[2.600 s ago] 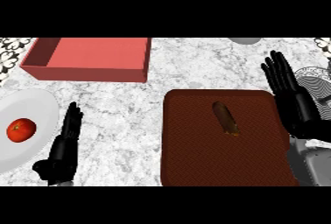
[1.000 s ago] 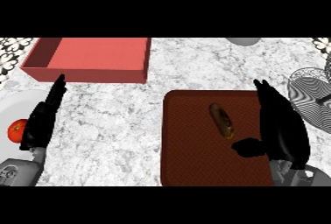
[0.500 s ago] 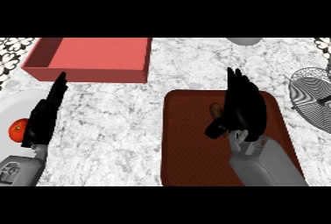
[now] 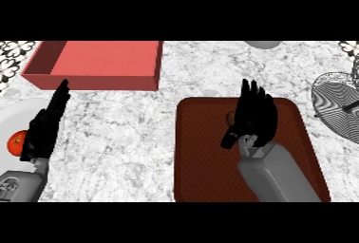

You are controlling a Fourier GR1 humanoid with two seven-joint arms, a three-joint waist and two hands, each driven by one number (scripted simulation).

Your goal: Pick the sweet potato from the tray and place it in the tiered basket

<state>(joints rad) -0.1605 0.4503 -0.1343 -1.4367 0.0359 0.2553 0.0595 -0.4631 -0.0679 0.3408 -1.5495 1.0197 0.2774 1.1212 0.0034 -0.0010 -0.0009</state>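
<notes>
From the head view we see our right hand [image 4: 254,116] over the brown tray [image 4: 203,175], fingers straight and close together, thumb apart, hiding most of the sweet potato [image 4: 230,116]. Our left hand [image 4: 43,128] rests straight-fingered over the white plate [image 4: 8,122]; the tiered basket [image 4: 331,97] stands at the right

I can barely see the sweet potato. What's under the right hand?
Under the right hand lies the brown tray. Only a sliver of the sweet potato shows at the hand's left edge; the rest is covered.
</notes>
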